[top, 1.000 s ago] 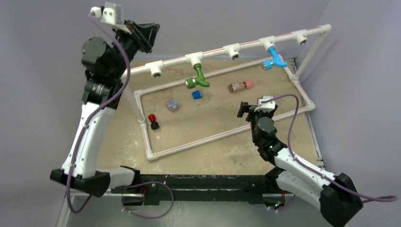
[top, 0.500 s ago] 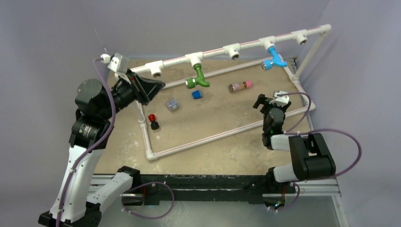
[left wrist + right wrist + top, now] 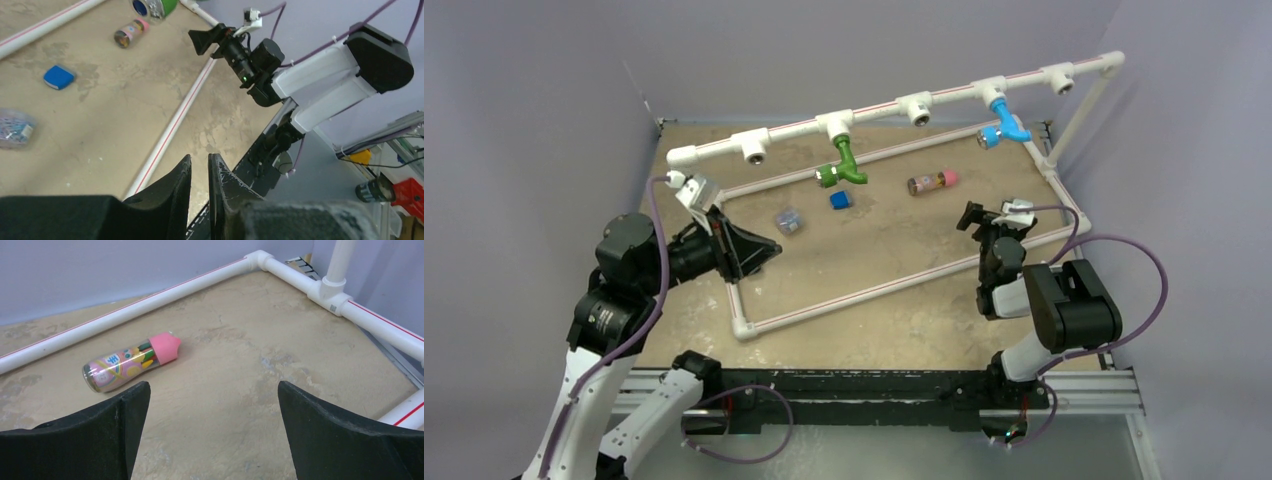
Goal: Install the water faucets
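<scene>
Top view, counts: two faucets, five T-fittings on one raised rail, one clear box, one blue block, one pink-capped bottle, two tools. The loose items lie on the table inside the pipe frame.

- Left tool: over the frame's 9 o'clock side. Its fingers are nearly together, with only a thin gap and nothing in it.
- Green faucet: hangs from the second fitting from the left, toward 12 o'clock on the table. Long axis runs 12 to 6, stem up in the fitting, silvery mouth turned to about 8 o'clock.
- Blue faucet: hangs from the fourth fitting, toward 2 o'clock. Same 12-to-6 axis, mouth also toward 8 o'clock.
- Right tool: at 3 o'clock, fingers spread wide and empty. The bottle lies ahead of it, apart.
</scene>
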